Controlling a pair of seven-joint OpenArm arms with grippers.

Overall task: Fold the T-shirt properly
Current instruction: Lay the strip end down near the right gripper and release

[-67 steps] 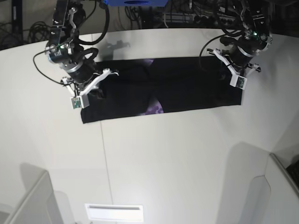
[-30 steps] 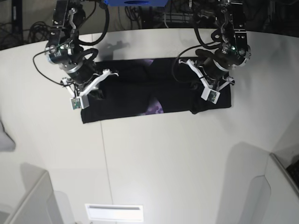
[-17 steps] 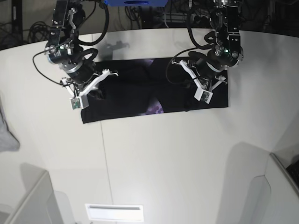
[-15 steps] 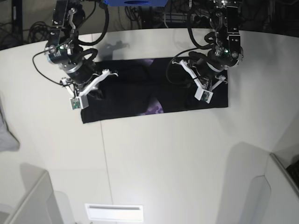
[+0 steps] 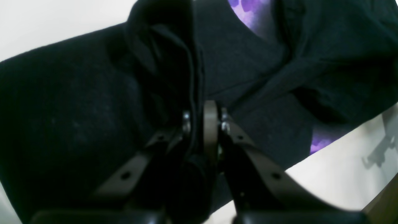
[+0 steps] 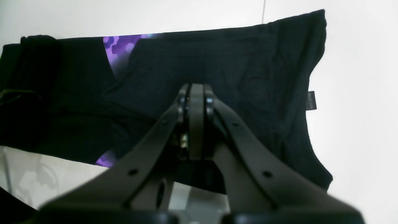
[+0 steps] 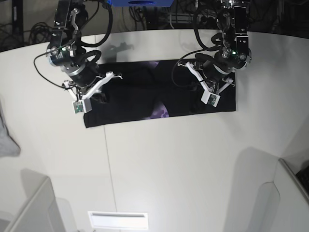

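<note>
Here, your right gripper (image 7: 93, 94) with jaws pressed together on nothing, the black T-shirt (image 7: 145, 94) spread beneath and beyond its tips, your left gripper (image 7: 205, 89) pinching a raised fold of that T-shirt.

Broad white table (image 7: 159, 164), dark cable clutter (image 7: 193, 14) behind, grey cloth (image 7: 6, 137) at its edge.

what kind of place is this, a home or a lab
Most likely a robotics lab or test cell: a bare white curved table holding only a black cloth T-shirt, two cable-draped robot arms over it, and tangled cables and equipment behind.
</note>
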